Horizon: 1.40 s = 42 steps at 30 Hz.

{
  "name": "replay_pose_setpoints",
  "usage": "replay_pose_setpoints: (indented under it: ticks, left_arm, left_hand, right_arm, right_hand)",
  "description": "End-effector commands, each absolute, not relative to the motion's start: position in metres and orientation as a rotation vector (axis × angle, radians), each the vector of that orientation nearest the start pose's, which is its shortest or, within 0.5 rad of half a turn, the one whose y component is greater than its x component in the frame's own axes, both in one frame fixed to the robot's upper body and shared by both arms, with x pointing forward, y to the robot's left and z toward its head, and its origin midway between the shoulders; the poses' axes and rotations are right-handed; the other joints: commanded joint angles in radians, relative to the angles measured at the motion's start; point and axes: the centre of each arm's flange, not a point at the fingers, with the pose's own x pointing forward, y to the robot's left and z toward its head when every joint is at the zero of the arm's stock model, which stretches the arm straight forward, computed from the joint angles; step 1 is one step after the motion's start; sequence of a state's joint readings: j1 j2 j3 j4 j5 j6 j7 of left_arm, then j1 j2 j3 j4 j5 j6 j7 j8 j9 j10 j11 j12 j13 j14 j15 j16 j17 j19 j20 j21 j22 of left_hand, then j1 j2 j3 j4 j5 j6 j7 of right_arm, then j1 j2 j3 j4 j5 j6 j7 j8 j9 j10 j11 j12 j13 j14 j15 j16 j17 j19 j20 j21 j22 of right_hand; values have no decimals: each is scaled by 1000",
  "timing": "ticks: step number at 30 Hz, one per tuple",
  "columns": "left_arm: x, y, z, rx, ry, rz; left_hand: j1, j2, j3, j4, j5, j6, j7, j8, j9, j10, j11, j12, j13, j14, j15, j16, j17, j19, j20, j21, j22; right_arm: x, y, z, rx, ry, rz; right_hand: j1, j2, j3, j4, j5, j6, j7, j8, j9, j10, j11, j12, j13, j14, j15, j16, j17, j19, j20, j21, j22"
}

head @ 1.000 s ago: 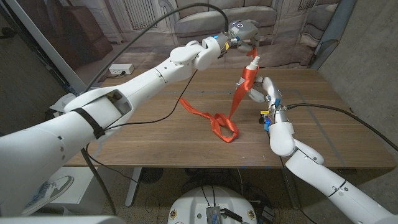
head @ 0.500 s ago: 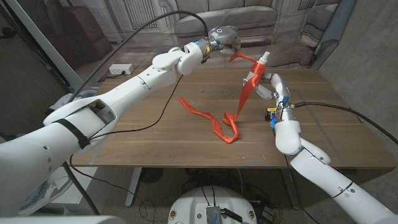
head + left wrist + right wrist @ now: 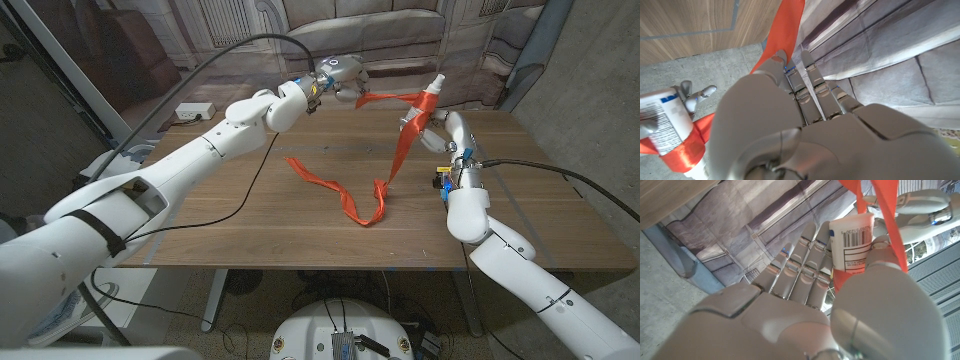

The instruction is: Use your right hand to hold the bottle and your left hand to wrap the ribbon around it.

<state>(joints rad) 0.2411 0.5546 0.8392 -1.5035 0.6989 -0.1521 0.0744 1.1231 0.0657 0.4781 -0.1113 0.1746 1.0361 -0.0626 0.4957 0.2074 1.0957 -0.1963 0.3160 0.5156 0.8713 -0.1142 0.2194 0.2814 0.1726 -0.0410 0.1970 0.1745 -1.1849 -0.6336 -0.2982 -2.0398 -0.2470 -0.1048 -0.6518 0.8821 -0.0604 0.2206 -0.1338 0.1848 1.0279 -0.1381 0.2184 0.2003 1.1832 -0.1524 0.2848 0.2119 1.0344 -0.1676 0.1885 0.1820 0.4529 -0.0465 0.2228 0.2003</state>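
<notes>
Above the far right of the wooden table (image 3: 250,215), the right hand (image 3: 440,128) grips a white spray bottle (image 3: 425,104), its body largely hidden behind fingers and orange ribbon (image 3: 398,150). The ribbon runs taut from the bottle to the left hand (image 3: 343,77), raised over the far edge and closed on its end, while the loose remainder droops to a loop on the tabletop. The bottle's label print is too small to read.
</notes>
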Motion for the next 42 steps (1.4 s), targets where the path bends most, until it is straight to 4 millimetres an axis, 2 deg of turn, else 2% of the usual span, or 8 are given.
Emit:
replay_pose_setpoints:
  ticks: [1, 7, 12, 19, 30, 35, 42]
  left_arm:
    - [574, 100, 184, 1550, -1213, -45]
    - [559, 107, 181, 1554, -1247, -44]
    - [539, 115, 176, 1559, -1286, -44]
    - [525, 126, 168, 1575, -1281, -68]
    - [498, 125, 152, 1570, -1337, -170]
    - [490, 116, 153, 1555, -1381, -209]
    - [466, 81, 168, 1495, -1477, -384]
  left_hand:
    - [1, 2, 13, 9, 7, 1, 7, 6, 2, 17, -10, 3, 151, -7, -95, -1, 2, -4, -28, -1, 2]
    - [0, 3, 14, 9, 7, 1, 8, 7, 3, 17, -10, 3, 153, -7, -95, -1, 3, -4, -26, -1, 2]
    - [0, 1, 14, 9, 6, 3, 9, 8, 2, 16, -10, 2, 153, -8, -95, -1, 3, -6, -26, -1, 2]
    - [-1, 1, 15, 9, 6, 1, 8, 8, 2, 17, -10, 3, 154, -10, -95, -2, 4, -6, -25, -1, 2]
    - [-1, 1, 16, 8, 6, 1, 10, 9, 3, 21, -9, 3, 153, -10, -95, -1, 5, -8, -24, -1, 2]
    - [-3, 1, 16, 9, 6, 3, 7, 10, 3, 21, -8, 2, 152, -9, -94, -1, 5, -9, -23, -1, 2]
    - [-6, -2, 18, 10, 5, 4, 11, 10, 1, 21, -10, -5, 143, -16, -90, -6, 3, -12, -19, -2, 2]
  right_arm:
    - [500, -263, 18, -619, -891, -464]
    - [507, -270, 19, -617, -868, -487]
    - [518, -279, 16, -609, -832, -516]
    - [531, -288, 15, -596, -796, -542]
    - [545, -298, 17, -574, -749, -568]
    - [546, -294, 15, -573, -752, -556]
    - [552, -281, 14, -600, -746, -533]
  right_hand:
    - [184, 189, 4, 2, 5, 87, -80, 4, 1, 49, -48, 7, 5, -3, -56, 0, 2, -6, -8, 2, -1]
    - [184, 189, 4, 2, 5, 87, -80, 3, 1, 49, -48, 7, 5, -2, -56, 1, 2, -6, -7, 2, -1]
    - [184, 190, 4, 3, 5, 87, -79, 3, 1, 49, -48, 6, 5, -1, -57, 2, 3, -6, -7, 2, -1]
    - [185, 189, 4, 2, 5, 88, -79, 3, 1, 50, -48, 7, 6, 2, -57, 4, 4, -6, -7, 2, -1]
    - [186, 190, 5, 2, 5, 88, -79, 2, 1, 50, -48, 7, 6, 3, -58, 5, 4, -4, -8, 3, -1]
    - [187, 190, 5, 1, 5, 88, -79, 2, 1, 50, -47, 6, 6, 3, -58, 4, 4, -4, -8, 3, -1]
    - [186, 191, 5, 2, 5, 87, -79, 1, 1, 51, -47, 7, 6, 3, -57, 4, 4, -5, -9, 3, -1]
